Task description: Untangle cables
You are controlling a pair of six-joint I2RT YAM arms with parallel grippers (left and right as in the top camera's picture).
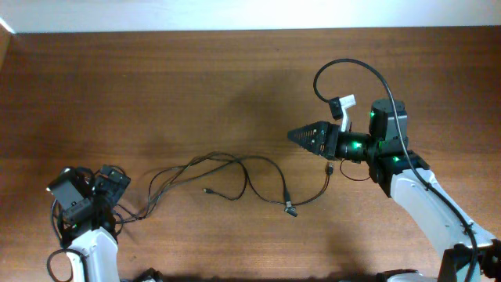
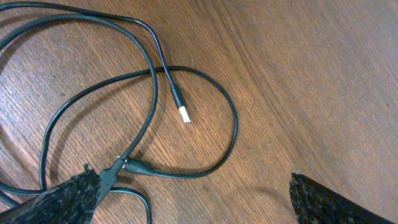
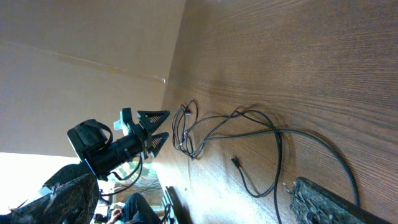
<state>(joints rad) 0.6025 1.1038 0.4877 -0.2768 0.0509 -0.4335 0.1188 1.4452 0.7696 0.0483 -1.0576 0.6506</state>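
Where the overhead frame runs lower centre, the cables (image 1: pixel 227 157) lie in loose looping strands on the wooden table (image 1: pixel 196 78), from lower left to just right of centre. Left gripper (image 1: pixel 113 182) at lower left, by the strands' end. Its wrist view shows the jaws spread wide and empty, with one finger (image 2: pixel 62 199) just beside a cable junction. A silver-tipped plug (image 2: pixel 185 114) lies within a loop. Right gripper (image 1: pixel 301 135) right of centre, higher in frame than the strands — jaws wide apart, grasping nothing.
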